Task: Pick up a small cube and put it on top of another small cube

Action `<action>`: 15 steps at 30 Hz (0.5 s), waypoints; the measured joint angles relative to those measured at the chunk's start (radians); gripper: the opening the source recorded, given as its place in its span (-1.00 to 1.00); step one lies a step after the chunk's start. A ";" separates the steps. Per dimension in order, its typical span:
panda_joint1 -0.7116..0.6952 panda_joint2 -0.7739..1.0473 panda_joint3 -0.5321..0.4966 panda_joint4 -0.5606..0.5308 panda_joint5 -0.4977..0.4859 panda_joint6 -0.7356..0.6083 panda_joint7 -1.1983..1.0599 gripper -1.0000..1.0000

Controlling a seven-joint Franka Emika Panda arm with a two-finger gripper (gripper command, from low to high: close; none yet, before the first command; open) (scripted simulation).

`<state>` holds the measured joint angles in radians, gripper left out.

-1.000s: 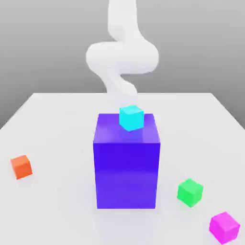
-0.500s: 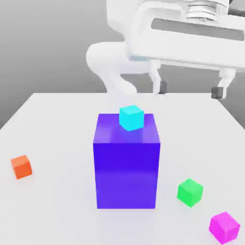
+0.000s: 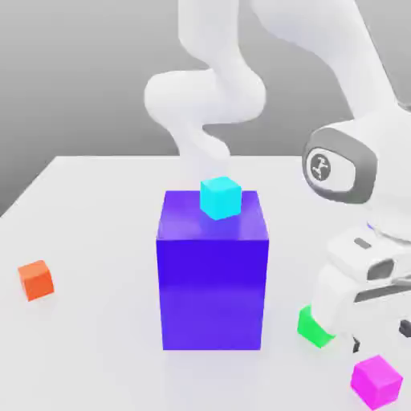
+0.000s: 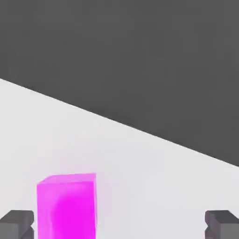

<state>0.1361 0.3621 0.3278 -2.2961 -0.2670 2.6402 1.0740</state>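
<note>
The small cube [image 3: 376, 381], bright magenta and glossy, rests on the white table near the front corner at the exterior view's right. My gripper [image 3: 380, 337] hangs low just above and behind it, dark fingertips [image 3: 356, 345] spread apart. In the hand view the small cube [image 4: 67, 205] sits on the table between the open fingers, close to one fingertip [image 4: 17, 223] and far from the other; the gripper [image 4: 120, 224] holds nothing. A green cube [image 3: 309, 327] lies just beside the hand, partly hidden by it.
A big blue-violet block [image 3: 213, 273] stands mid-table with a cyan cube [image 3: 221, 197] on its top. An orange cube [image 3: 36, 280] lies at the exterior view's left. The white arm [image 3: 353, 172] rises on the exterior view's right of the block.
The hand has come down from high above the table to low over the magenta cube at the front right, now covering part of the green cube. No cube has moved.
</note>
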 joint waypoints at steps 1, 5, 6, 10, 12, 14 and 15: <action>0.012 0.035 -0.009 0.006 -0.011 0.022 0.009 0.00; 0.071 0.168 -0.077 0.036 -0.073 0.117 0.056 -1.00; 0.071 0.168 -0.077 0.036 -0.073 0.117 0.056 -1.00; 0.071 0.168 -0.077 0.036 -0.073 0.118 0.056 -1.00; 0.070 0.166 -0.075 0.035 -0.072 0.117 0.055 -1.00; 0.046 0.110 -0.045 0.021 -0.040 0.075 0.032 -1.00; 0.034 0.075 -0.028 0.012 -0.019 0.050 0.016 -1.00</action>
<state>0.1704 0.4375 0.2997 -2.2837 -0.2861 2.6898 1.0905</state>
